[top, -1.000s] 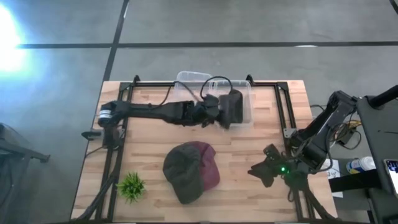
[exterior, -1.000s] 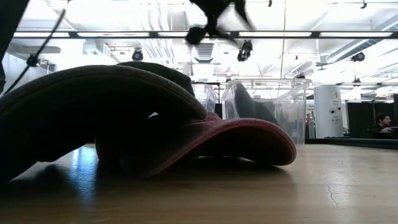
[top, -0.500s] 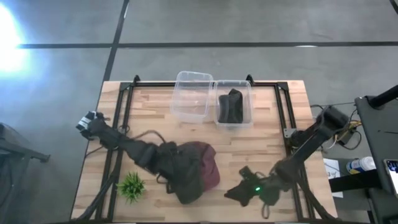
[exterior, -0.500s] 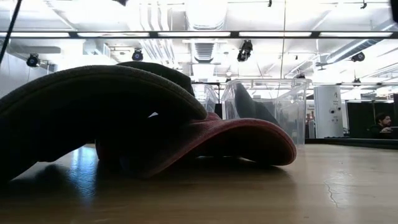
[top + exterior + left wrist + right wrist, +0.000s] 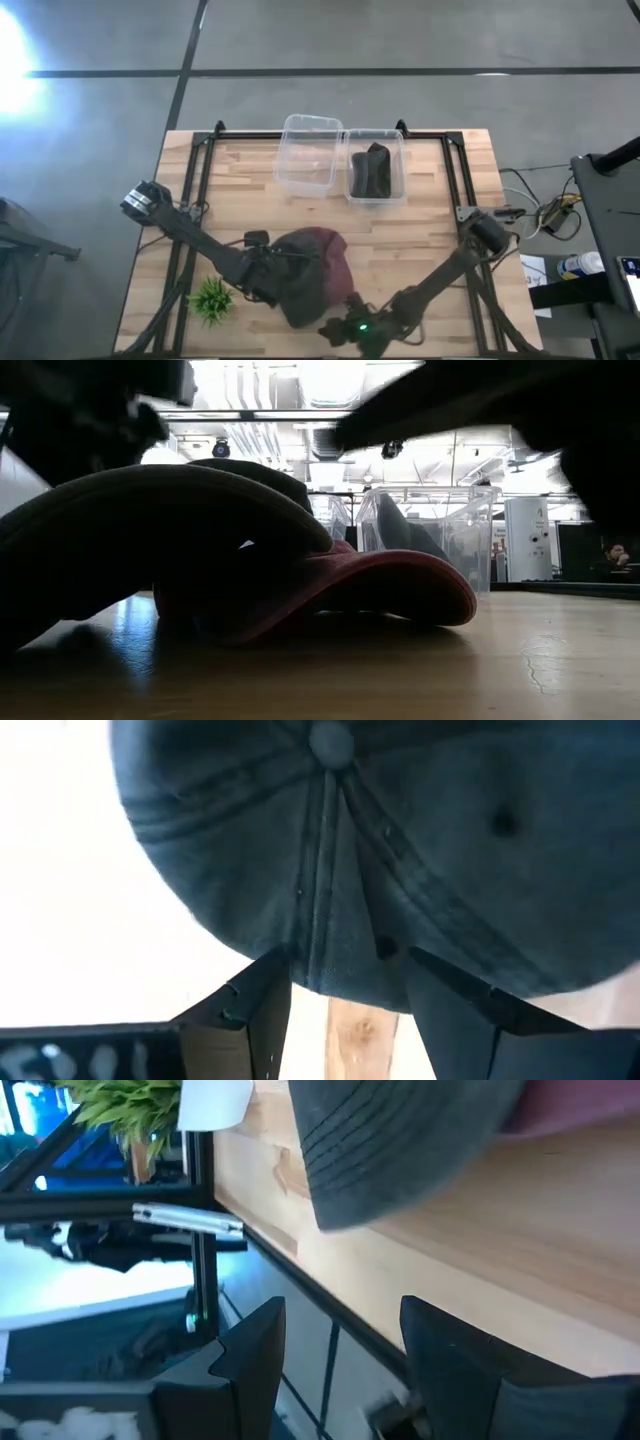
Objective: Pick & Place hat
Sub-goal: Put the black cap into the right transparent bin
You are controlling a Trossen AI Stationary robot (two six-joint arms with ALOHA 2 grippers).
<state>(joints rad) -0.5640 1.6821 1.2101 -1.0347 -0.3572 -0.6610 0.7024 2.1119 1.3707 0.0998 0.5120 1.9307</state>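
A dark grey cap lies crown up, overlapping a maroon cap on the wood near the table's near edge. In the low view the grey cap rests on the maroon cap. My left gripper is at the grey cap's left side, open. In the left wrist view its fingers stand on either side of the lower edge of the crown, below the top button. My right gripper hovers open at the near edge, just below the caps, with the grey cap's brim ahead of it. My left gripper comes at the grey cap mostly from above, its arm reaching from the table's left. Its open fingers flank the crown's lower edge, and I cannot tell whether they touch it. The cap lies flat on the table.
Two clear bins stand at the far side. The left bin holds nothing and the right bin holds a black hat. A small green plant stands left of the caps. A black frame rail runs along each side.
My left arm has swung from over the right bin to the near side, down to the grey cap's left side. The black hat stays in that bin. My right arm has stretched from the table's right toward its left along the near edge, ending below the caps.
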